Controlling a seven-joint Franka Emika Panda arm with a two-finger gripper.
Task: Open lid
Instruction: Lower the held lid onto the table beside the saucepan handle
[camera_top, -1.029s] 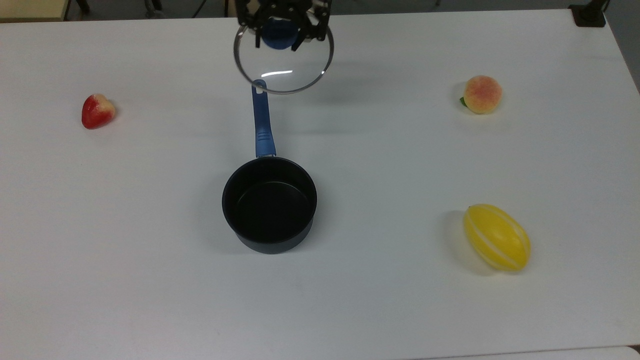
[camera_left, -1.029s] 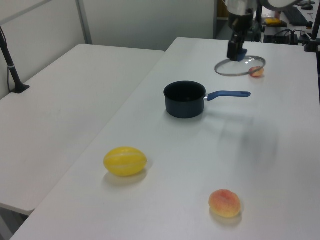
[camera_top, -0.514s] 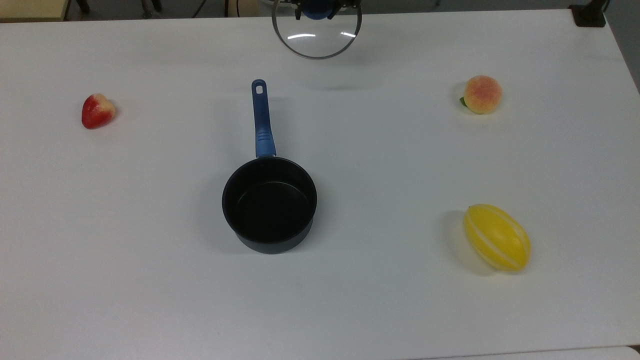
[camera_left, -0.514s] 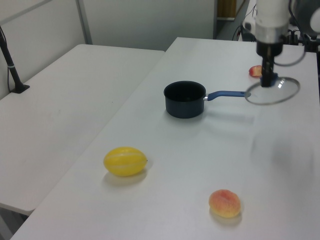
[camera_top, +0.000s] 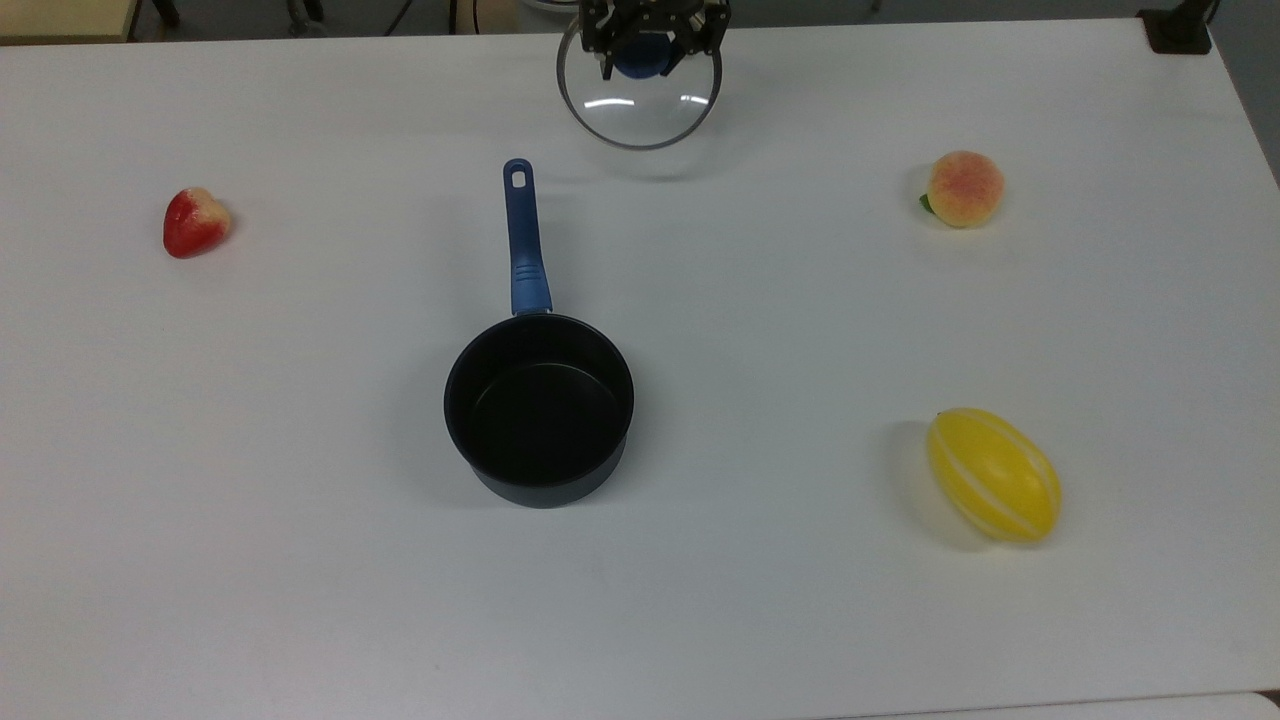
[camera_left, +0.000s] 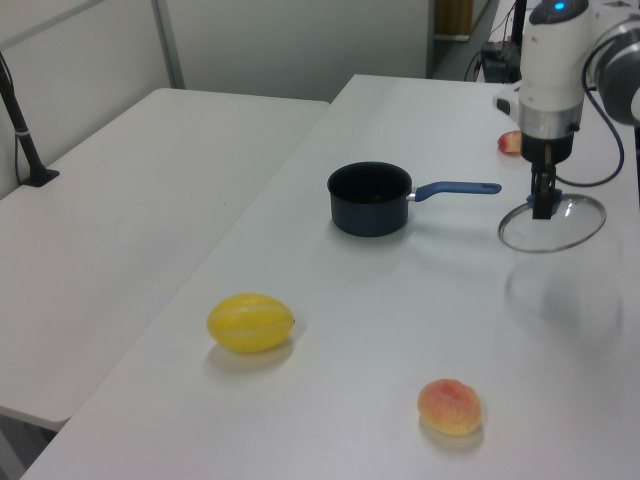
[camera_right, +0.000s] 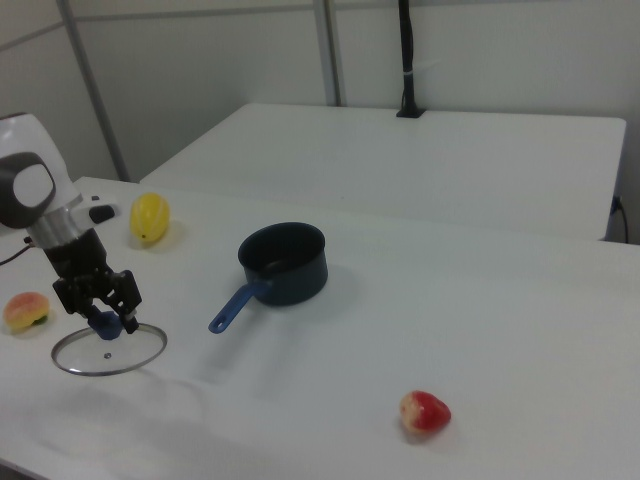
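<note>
Pan (camera_top: 538, 408) mid-table (camera_top: 300, 560) in the top view, handle (camera_top: 523, 238) pointing to the far edge, lid (camera_top: 640, 100) beyond the handle's tip toward the top view's right, strawberry (camera_top: 194, 221) far left, peach (camera_top: 963, 188) far right, melon (camera_top: 993, 474) nearer right.

The top view looks steeply down on the table (camera_top: 300, 600). The left and right views look across it from opposite ends. All share the saucepan (camera_top: 540, 410).

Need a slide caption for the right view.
Gripper holds the glass lid by its blue knob, low over the table, away from the open black saucepan.
</note>
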